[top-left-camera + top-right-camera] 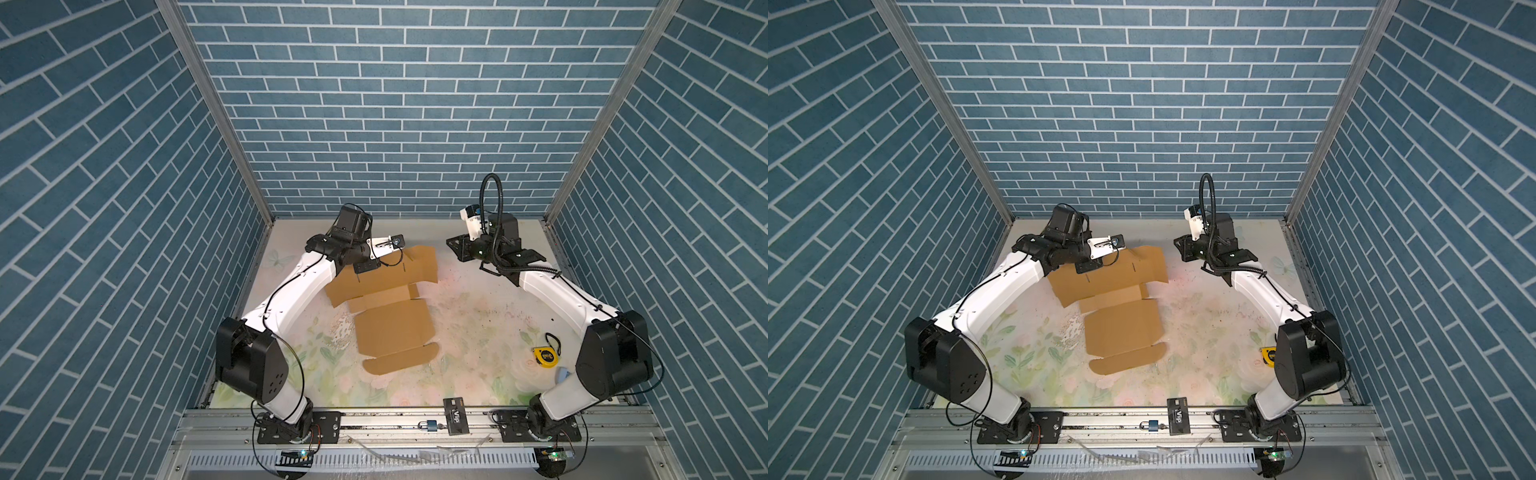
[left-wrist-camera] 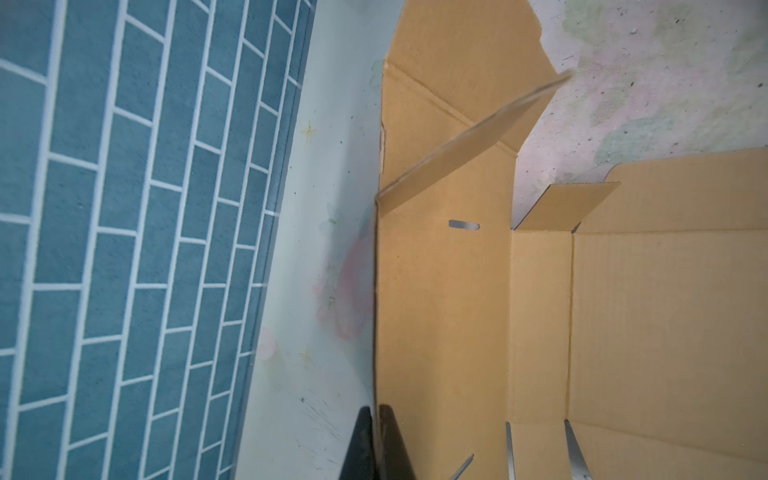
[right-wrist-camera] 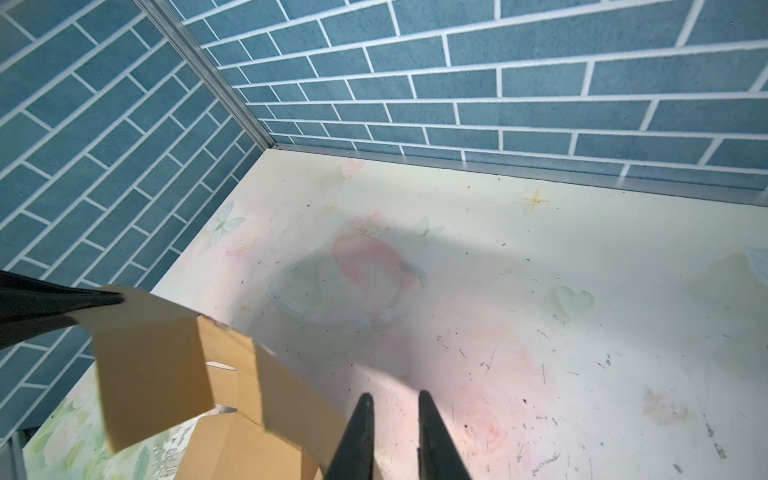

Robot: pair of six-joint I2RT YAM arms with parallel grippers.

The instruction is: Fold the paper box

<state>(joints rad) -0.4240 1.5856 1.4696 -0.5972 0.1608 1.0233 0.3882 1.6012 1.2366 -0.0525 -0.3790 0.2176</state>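
The paper box (image 1: 390,328) (image 1: 1121,328) is a tan die-cut cardboard sheet lying mostly flat on the floral table, with its far panels lifted and bent. My left gripper (image 1: 361,270) (image 1: 1086,268) (image 2: 376,409) is shut on the raised far-left edge of the sheet. From the right wrist, its dark fingers (image 3: 95,300) are seen pinching a lifted flap of the paper box (image 3: 153,361). My right gripper (image 1: 451,245) (image 1: 1177,245) (image 3: 395,399) hovers to the right of the box's far flap. It is open a little, with only bare table between its fingers.
A yellow tape measure (image 1: 545,356) lies at the right by the right arm's base. A black card (image 1: 456,415) and a small padlock (image 1: 428,425) rest on the front rail. Blue brick-pattern walls (image 1: 395,124) enclose the back and both sides.
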